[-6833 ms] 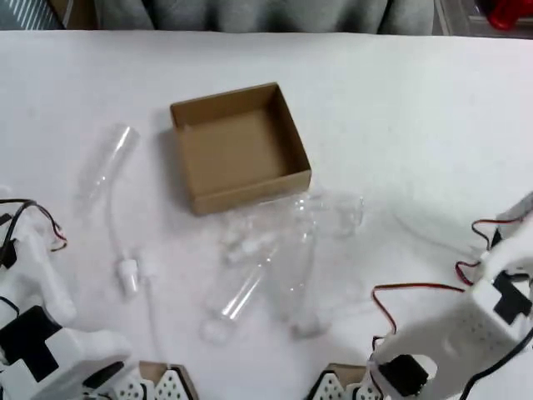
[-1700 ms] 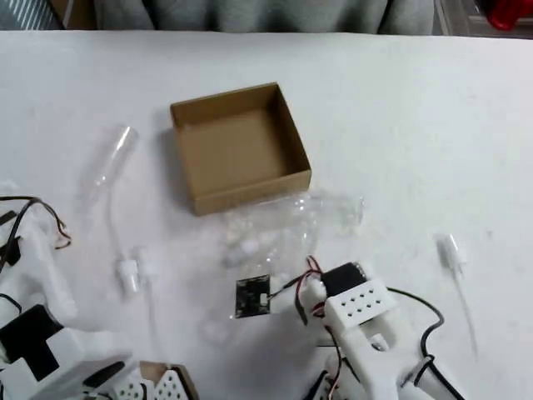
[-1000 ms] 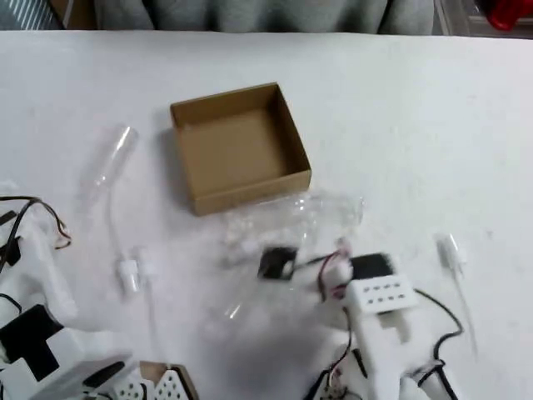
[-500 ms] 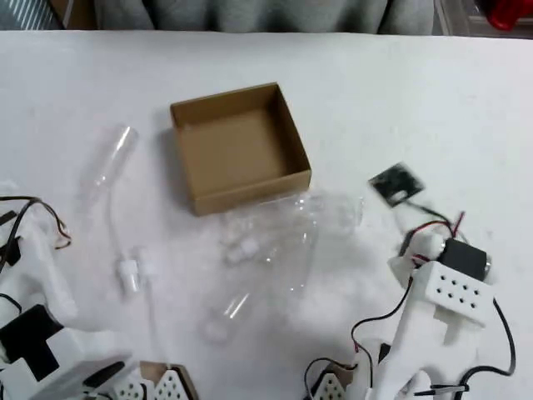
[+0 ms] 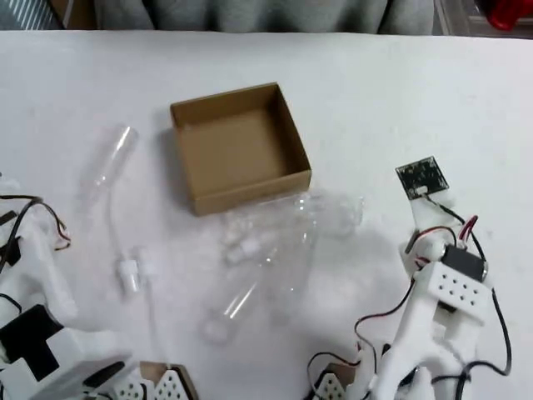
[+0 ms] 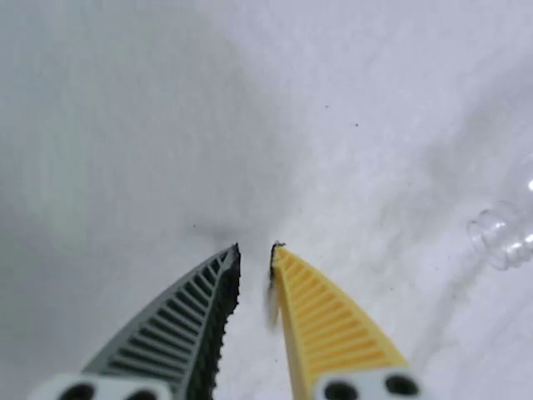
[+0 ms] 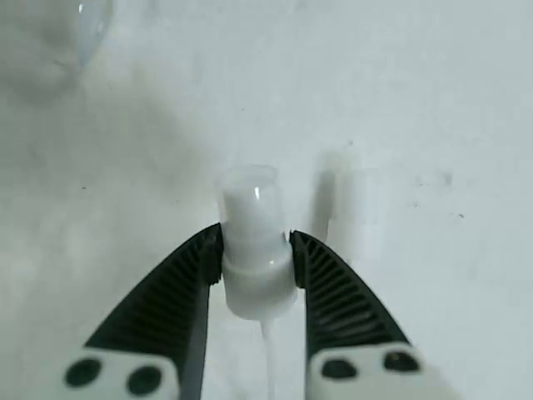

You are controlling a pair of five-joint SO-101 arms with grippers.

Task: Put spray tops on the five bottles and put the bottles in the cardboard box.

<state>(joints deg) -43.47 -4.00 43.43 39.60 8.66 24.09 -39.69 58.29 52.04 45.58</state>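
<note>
Between the black fingers of my right gripper (image 7: pixel 255 243) sits a white spray top (image 7: pixel 252 218), pinched at its collar just above the white table, its thin tube running back under the jaws. In the high view the right arm (image 5: pixel 445 279) stands at the table's right front. The open cardboard box (image 5: pixel 250 193) lies behind the centre. Several clear bottles (image 5: pixel 279 242) lie in a loose heap in front of it, and one more bottle (image 5: pixel 112 158) lies to its left. My left gripper (image 6: pixel 254 250) is shut over bare table, with a bottle neck (image 6: pixel 504 242) off to one side.
Another spray top (image 5: pixel 129 273) with a long tube lies on the left front of the table. The left arm (image 5: pixel 33 333) is folded at the front left corner. A clear bottle's end (image 7: pixel 83 25) lies beyond the right gripper.
The right arm swung from over the bottle heap to the right and now stands over the spot where the loose spray top lay. The left arm and box have not moved.
</note>
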